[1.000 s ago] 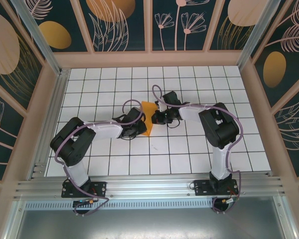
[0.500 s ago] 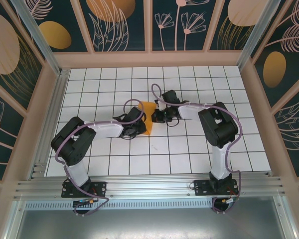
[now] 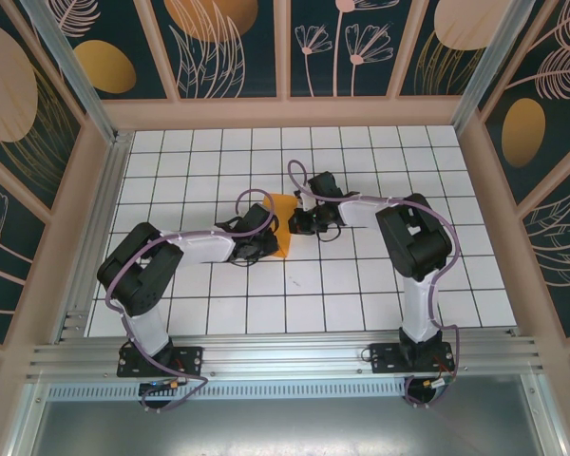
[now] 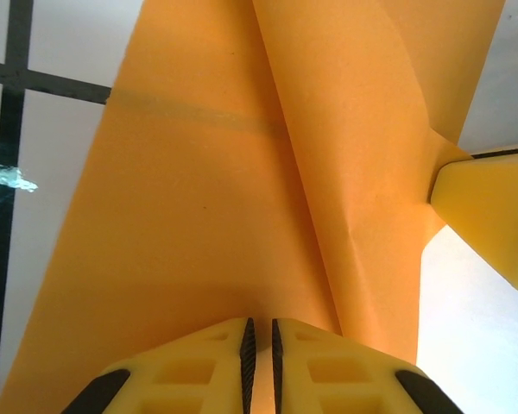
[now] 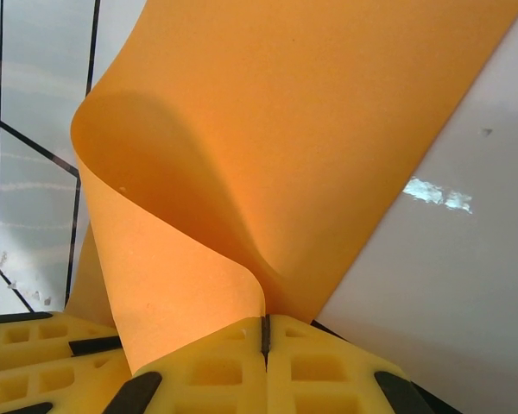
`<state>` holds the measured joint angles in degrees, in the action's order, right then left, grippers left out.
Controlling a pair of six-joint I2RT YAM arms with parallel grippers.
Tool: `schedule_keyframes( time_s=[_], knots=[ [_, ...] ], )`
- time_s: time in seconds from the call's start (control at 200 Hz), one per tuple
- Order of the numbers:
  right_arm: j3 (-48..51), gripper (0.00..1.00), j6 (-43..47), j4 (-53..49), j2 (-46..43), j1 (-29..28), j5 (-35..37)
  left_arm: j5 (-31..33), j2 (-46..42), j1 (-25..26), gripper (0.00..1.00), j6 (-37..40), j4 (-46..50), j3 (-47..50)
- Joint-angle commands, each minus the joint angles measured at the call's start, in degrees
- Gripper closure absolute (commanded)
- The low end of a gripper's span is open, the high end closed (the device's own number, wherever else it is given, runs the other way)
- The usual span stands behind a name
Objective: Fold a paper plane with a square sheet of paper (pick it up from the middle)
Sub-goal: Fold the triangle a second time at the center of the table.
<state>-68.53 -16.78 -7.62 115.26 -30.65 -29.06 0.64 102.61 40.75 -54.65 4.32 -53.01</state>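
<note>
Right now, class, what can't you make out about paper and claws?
Top view: outline of the thin orange paper sheet, under the left claw and right claw.
Left wrist view: whether the left claw pinches it; fingers hide contact.
Right wrist view: sheet edges, cut by the frame.

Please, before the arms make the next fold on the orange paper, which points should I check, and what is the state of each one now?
1. Left claw shut on the orange paper: ok, the sheet runs in between its closed jaws.
2. Right claw shut on the paper: ok, it pinches a curled edge.
3. Paper lying flat: not ok, it bows up into a loop at the right claw.
4. Claws not touching each other: cannot tell, they are very close together.
5. Paper edges aligned for the fold: cannot tell, the wrist views are too close and the arms cover much of it from above.
</note>
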Motion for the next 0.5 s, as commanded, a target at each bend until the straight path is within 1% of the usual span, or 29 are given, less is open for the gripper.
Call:
schedule_keyframes(
  time_s=[0.0, 0.285, 0.495],
  knots=[
    [-1.8, 0.95, 1.3, -0.7, 1.5, -0.4, -1.6, 0.2, 2.4, -0.5, 0.83, 1.1, 4.4, 0.0],
    [-1.8, 0.95, 1.5, 0.2, 1.8, -0.4, -2.6, 0.1, 2.7, -0.4, 0.84, 1.4, 4.6, 0.1],
    [-2.2, 0.95, 1.1, 0.3, 2.2, -0.4, -1.6, 0.1, 2.8, -0.4, 0.84, 1.5, 4.7, 0.0]
  ],
)
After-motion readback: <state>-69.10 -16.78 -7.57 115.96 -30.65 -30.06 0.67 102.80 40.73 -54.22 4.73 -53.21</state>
